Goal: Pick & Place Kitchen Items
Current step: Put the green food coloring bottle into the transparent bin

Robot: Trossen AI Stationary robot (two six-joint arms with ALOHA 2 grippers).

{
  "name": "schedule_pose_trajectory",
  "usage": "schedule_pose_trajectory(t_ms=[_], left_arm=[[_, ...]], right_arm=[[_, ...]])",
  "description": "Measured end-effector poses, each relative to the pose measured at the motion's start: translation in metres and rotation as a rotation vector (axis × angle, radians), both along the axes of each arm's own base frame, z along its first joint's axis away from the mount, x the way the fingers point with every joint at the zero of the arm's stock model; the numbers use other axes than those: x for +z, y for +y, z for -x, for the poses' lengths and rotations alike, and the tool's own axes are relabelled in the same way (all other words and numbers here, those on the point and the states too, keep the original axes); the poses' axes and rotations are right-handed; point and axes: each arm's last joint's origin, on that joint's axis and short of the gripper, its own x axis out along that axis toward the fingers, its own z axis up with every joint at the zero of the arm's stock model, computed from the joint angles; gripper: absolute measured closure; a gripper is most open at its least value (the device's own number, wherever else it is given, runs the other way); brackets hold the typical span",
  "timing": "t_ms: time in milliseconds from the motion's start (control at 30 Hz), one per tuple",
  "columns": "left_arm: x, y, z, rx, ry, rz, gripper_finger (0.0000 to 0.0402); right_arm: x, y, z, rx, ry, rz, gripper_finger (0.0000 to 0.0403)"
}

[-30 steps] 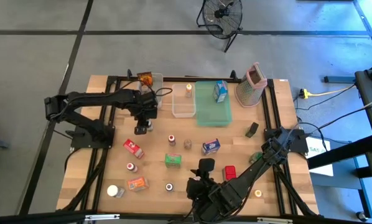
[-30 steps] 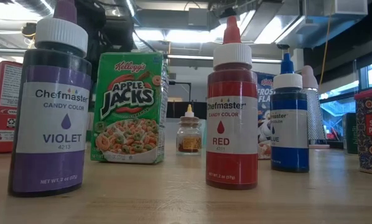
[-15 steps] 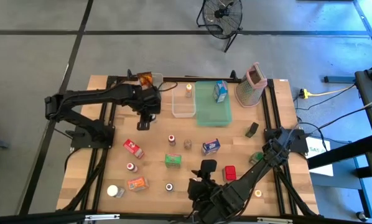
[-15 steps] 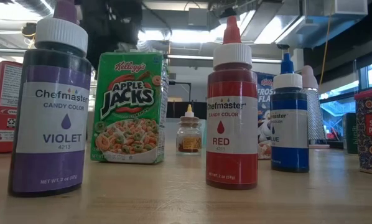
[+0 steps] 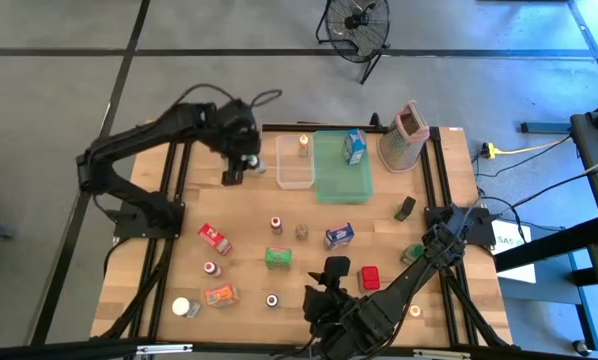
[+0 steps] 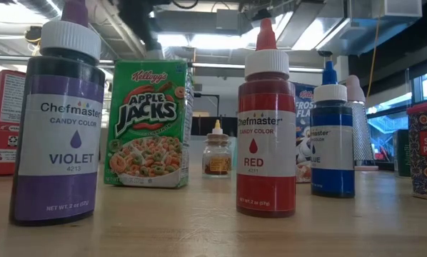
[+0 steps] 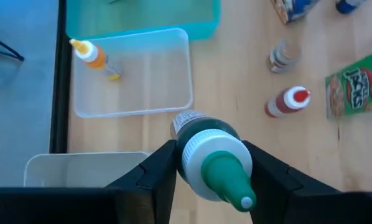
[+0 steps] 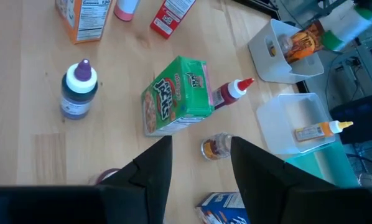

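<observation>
Left claw (image 7: 208, 163) grips a green-capped bottle (image 7: 214, 158), raised above the tabletop (image 5: 249, 250) near a clear bin (image 5: 294, 172). Right claw (image 8: 197, 163) hangs narrowly parted, holding nothing, to the right of a green cereal box (image 8: 176, 95).

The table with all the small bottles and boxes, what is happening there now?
The left hand holds a green-capped bottle up in the air, near the clear plastic bins at the far side of the table. One bin already holds an orange-capped bottle. The right hand is open and empty, waiting above the near side, to the right of the Apple Jacks box and the red bottle. Many small items are not yet in any bin.
</observation>
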Motion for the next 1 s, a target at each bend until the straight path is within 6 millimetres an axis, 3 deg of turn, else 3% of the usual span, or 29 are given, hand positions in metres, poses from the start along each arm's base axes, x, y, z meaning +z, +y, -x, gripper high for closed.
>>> schedule_pose_trajectory(t_ms=[200, 467, 733, 1000], left_arm=[[0.001, 0.043, -0.029, 0.014, 0.033, 0.024, 0.0257], [-0.028, 0.102, -0.07, 0.006, 0.052, 0.113, 0.0257], [-0.068, 0.146, -0.071, 0.059, 0.122, 0.168, 0.0256], [-0.088, 0.168, -0.076, 0.069, 0.078, 0.188, 0.0255]], right_arm=[[0.0, 0.0, 0.0, -0.004, -0.004, -0.002, 0.0238], [0.0, -0.001, 0.001, -0.006, 0.008, 0.008, 0.0238], [-0.001, -0.006, 0.007, -0.06, 0.028, 0.024, 0.0238], [-0.001, -0.008, 0.008, -0.075, 0.027, 0.037, 0.0238]])
